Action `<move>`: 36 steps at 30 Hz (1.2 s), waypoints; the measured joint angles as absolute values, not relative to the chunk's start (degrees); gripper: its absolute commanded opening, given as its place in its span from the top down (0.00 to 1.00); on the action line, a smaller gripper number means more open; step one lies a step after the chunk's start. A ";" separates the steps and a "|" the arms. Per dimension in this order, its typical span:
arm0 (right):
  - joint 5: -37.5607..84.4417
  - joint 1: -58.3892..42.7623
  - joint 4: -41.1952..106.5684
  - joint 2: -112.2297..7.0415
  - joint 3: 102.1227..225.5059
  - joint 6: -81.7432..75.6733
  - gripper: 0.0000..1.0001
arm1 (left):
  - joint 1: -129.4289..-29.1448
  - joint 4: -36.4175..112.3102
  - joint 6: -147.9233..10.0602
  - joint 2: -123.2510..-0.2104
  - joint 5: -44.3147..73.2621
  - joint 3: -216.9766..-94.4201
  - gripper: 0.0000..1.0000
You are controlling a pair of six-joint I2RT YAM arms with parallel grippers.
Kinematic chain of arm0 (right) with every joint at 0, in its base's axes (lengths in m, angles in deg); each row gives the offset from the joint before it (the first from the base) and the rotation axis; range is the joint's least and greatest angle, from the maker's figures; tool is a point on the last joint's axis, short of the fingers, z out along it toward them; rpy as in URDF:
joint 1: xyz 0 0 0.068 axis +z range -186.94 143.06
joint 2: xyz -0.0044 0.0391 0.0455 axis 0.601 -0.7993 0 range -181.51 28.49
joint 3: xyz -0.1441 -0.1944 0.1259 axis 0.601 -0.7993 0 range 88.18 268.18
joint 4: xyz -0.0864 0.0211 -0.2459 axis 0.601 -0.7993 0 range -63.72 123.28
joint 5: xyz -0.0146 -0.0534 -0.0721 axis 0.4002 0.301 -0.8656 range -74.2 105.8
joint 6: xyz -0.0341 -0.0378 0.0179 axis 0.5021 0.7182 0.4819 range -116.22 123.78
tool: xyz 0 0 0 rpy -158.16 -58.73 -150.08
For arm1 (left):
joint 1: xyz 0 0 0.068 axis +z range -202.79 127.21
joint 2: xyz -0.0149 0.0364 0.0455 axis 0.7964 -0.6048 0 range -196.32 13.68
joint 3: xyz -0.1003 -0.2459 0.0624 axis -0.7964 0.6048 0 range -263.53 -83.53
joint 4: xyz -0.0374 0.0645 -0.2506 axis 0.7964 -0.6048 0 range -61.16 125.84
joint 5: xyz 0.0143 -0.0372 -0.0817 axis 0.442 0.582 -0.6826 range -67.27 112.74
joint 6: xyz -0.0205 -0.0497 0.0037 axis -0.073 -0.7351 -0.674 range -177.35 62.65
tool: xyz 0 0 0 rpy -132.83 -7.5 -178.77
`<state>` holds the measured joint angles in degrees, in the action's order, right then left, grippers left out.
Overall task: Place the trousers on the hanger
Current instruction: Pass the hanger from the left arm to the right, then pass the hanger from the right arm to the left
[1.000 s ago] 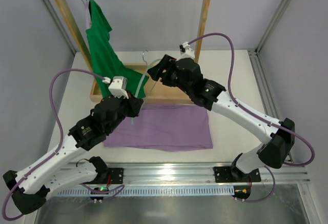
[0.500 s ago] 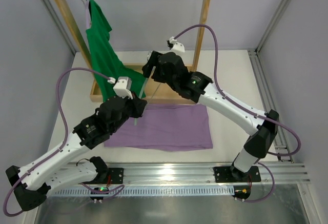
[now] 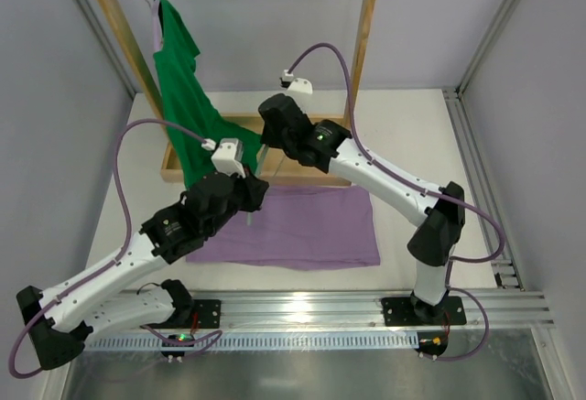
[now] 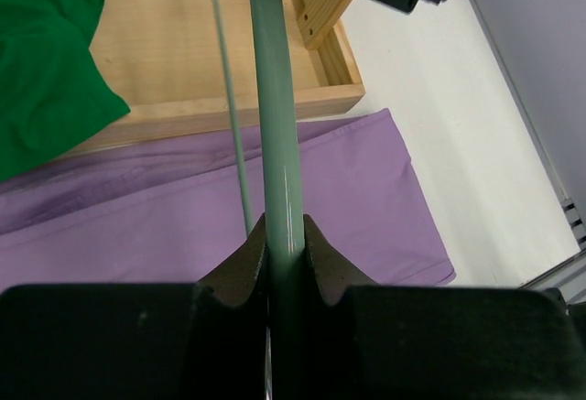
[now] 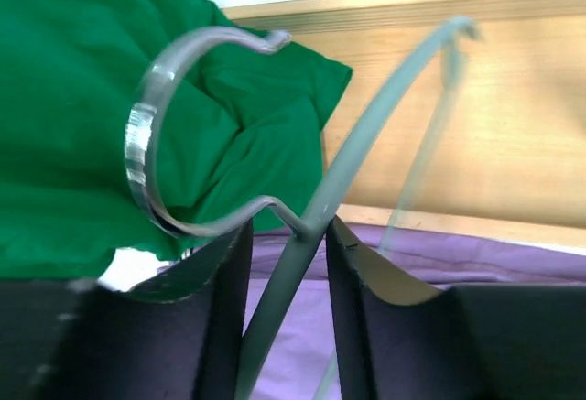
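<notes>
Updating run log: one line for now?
left end effector: shut on hanger | right end effector: open around hanger neck | trousers: flat on table

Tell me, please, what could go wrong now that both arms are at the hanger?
The right fingers straddle the hanger neck with gaps; closing off-centre might twist it in the narrow grip of the left fingers. The hook sits close to the green shirt and could snag it.
</notes>
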<state>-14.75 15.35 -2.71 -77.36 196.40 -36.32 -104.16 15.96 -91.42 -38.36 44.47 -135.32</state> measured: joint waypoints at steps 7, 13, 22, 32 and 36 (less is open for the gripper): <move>-14.83 15.90 3.70 -75.85 193.65 -42.33 0.96 | -104.97 16.38 -91.77 -40.58 45.17 -133.90 0.87; -13.96 15.86 9.51 -68.33 180.73 -41.37 0.96 | -105.50 17.43 -93.01 -39.97 40.93 -133.02 0.55; -11.27 15.70 12.33 -54.14 153.96 -36.36 0.96 | -104.73 19.81 -94.63 -34.40 39.73 -130.73 0.47; -5.11 15.72 23.44 -38.19 131.23 -36.34 0.96 | -103.86 13.49 -98.98 -32.32 44.65 -128.13 0.34; -4.78 15.72 26.60 -35.06 126.44 -37.89 0.96 | -101.56 10.76 -100.38 -32.43 42.99 -128.19 0.31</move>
<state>-4.78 15.72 26.60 -35.06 126.44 -37.89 -101.56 10.76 -100.38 -32.43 42.99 -128.19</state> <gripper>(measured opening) 0.167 0.669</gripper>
